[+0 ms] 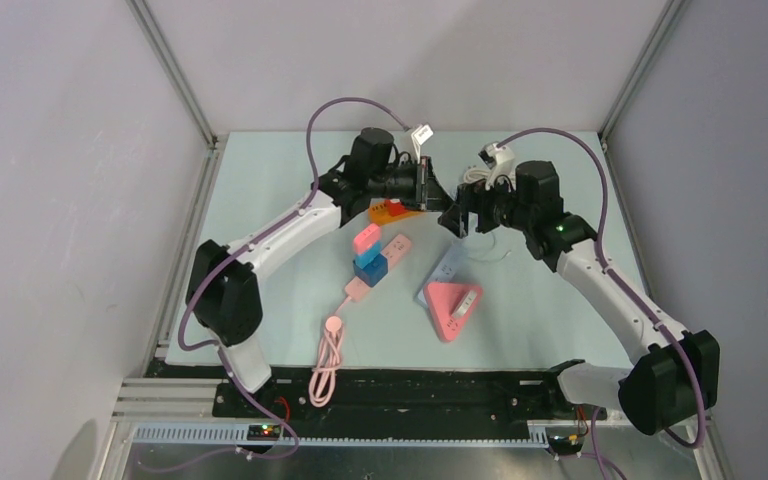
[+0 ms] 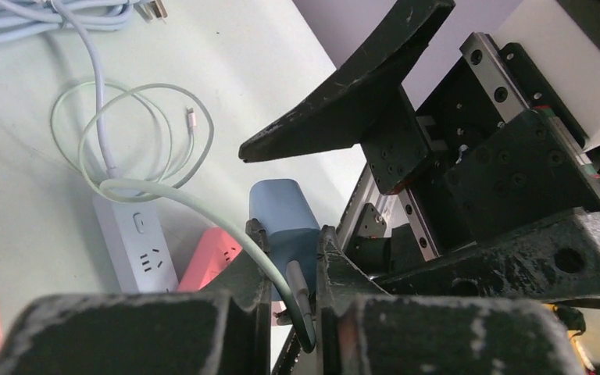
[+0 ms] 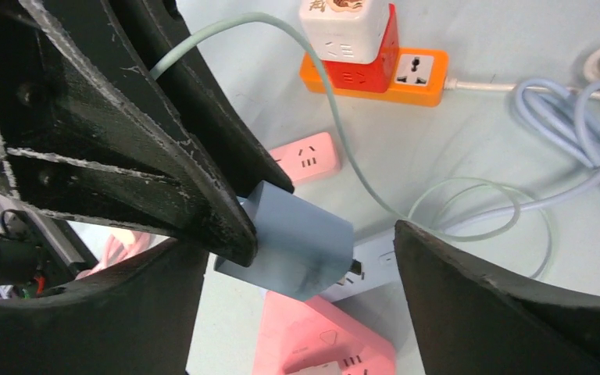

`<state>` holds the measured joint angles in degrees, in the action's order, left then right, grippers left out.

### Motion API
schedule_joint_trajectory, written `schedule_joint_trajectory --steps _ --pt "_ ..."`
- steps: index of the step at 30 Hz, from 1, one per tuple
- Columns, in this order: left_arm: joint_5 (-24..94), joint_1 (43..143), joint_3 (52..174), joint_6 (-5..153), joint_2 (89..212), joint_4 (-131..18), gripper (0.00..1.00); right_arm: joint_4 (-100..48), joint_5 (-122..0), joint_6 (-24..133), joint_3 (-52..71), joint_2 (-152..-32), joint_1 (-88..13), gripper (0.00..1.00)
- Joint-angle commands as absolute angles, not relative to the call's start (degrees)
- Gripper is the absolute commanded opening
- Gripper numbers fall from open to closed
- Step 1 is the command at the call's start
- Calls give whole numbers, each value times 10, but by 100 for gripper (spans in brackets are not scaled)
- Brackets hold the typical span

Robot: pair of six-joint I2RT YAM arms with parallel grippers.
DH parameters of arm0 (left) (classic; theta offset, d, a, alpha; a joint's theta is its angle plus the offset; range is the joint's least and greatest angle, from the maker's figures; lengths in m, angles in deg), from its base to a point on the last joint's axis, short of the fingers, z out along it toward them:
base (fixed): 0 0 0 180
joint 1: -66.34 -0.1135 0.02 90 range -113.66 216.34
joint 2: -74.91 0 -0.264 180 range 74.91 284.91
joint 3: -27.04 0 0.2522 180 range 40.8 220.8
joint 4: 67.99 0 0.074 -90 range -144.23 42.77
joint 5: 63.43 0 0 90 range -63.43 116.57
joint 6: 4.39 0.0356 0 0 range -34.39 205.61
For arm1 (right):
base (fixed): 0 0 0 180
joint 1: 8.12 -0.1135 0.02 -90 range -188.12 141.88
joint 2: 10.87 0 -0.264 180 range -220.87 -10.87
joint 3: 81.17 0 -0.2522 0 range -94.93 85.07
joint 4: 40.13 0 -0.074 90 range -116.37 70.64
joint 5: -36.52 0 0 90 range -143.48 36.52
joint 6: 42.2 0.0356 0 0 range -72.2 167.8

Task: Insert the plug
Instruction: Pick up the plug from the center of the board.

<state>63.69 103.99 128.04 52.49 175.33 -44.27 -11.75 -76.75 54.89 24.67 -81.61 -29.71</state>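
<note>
The plug is a blue charger block (image 2: 281, 215) with a pale green cable (image 2: 148, 187). My left gripper (image 2: 289, 234) is shut on it and holds it in the air. In the right wrist view the charger (image 3: 301, 246) hangs with its prongs pointing right, over a white power strip (image 3: 375, 258) and a pink triangular strip (image 3: 320, 336). My right gripper (image 3: 305, 238) is open, with one finger on each side of the charger and neither touching it. In the top view the two grippers, left (image 1: 428, 188) and right (image 1: 457, 222), meet at the table's far middle, and the charger is hidden there.
An orange power strip (image 3: 406, 78) carries a red and white cube adapter (image 3: 348, 35). A pink strip (image 1: 385, 255) holds a pink and a blue adapter. Coiled pale blue cable (image 3: 570, 101) lies at the far side. A coiled pink cable (image 1: 328, 365) lies at the near edge.
</note>
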Motion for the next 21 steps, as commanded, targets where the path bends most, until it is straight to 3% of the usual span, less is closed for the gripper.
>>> schedule_joint_trajectory --steps 1,13,18,21 --pt "672 1046 1313 505 1757 -420 0 -169 -737 551 236 -806 -295 98" --pt "658 1009 1372 451 1754 -420 0 -132 -1014 717 219 -738 -165 99" --pt "666 997 1402 389 1759 -421 0 -192 -1021 851 225 -743 -156 98" --pt "671 988 1435 338 1759 -420 0 -308 -1012 953 247 -738 -154 93"
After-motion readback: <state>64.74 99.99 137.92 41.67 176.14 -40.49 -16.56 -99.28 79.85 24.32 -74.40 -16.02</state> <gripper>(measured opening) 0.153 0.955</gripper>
